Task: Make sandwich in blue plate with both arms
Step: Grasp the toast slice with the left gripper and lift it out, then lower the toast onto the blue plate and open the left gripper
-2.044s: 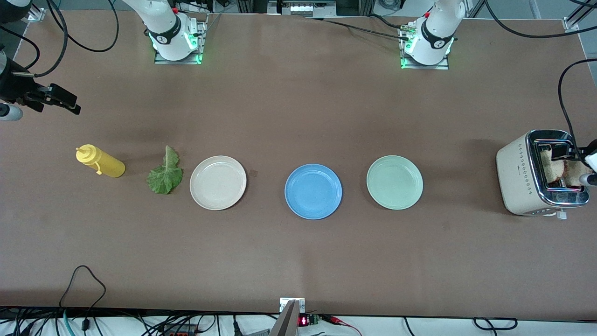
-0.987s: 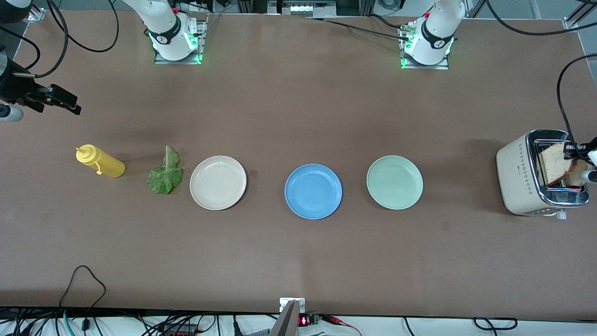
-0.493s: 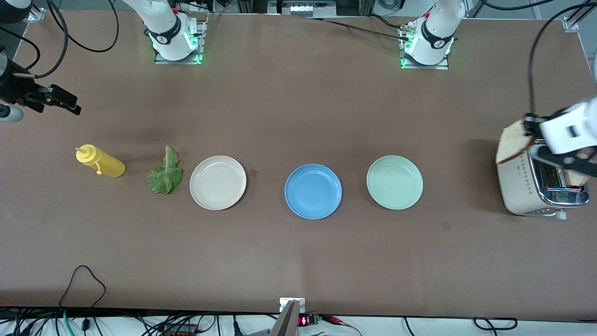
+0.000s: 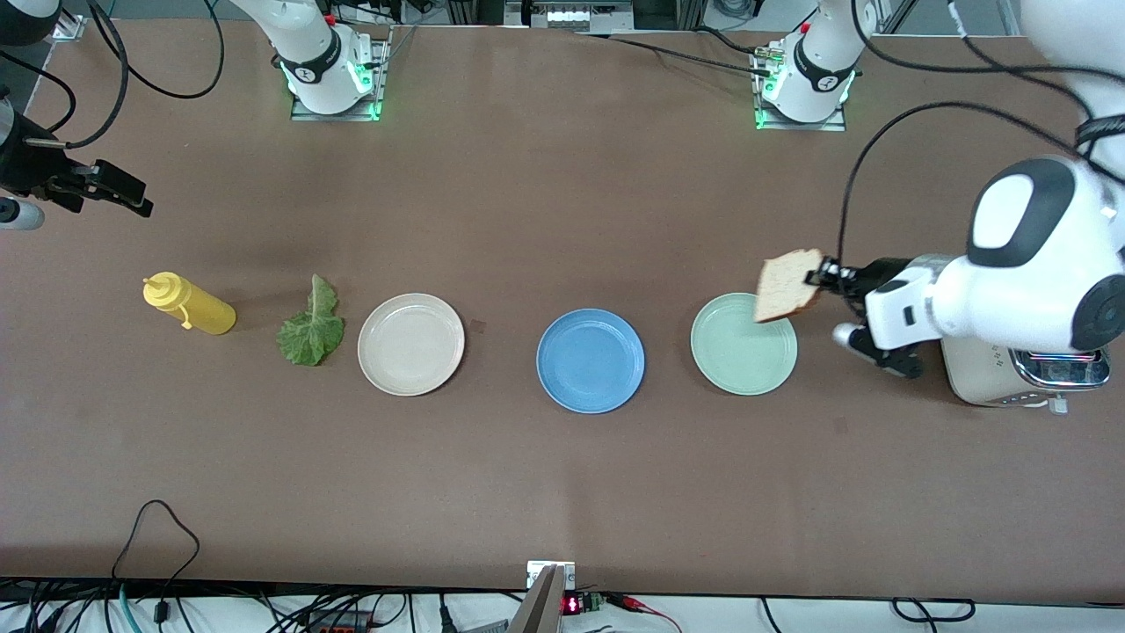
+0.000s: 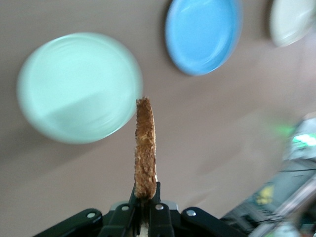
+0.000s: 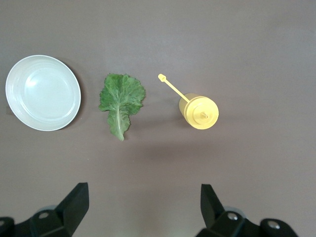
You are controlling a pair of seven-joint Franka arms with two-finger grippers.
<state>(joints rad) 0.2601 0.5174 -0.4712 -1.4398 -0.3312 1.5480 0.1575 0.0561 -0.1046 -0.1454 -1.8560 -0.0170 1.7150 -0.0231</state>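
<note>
The left gripper (image 4: pixel 824 280) is clamped on a slice of bread (image 4: pixel 787 285) and holds it in the air over the rim of the pale green plate (image 4: pixel 734 356), on the side toward the left arm's end of the table (image 4: pixel 562 483); in the left wrist view the slice (image 5: pixel 145 148) stands on edge between the closed fingers (image 5: pixel 158 213). The blue plate (image 4: pixel 590 360) sits near the middle of the table with nothing on it, between the pale green plate and the cream plate (image 4: pixel 410 344), all three in a row. A cream toaster (image 4: pixel 984 374) stands by the table edge at the left arm's end, partly covered by the left arm. The lettuce leaf (image 4: pixel 310 327) lies just beside the cream plate toward the right arm's end, and a yellow squeeze bottle (image 4: pixel 188 303) stands near the leaf, closer to that end. The right gripper (image 4: pixel 110 186) waits in the air over the table edge at the right arm's end, its fingers (image 6: pixel 73 205) spread wide and holding nothing.
</note>
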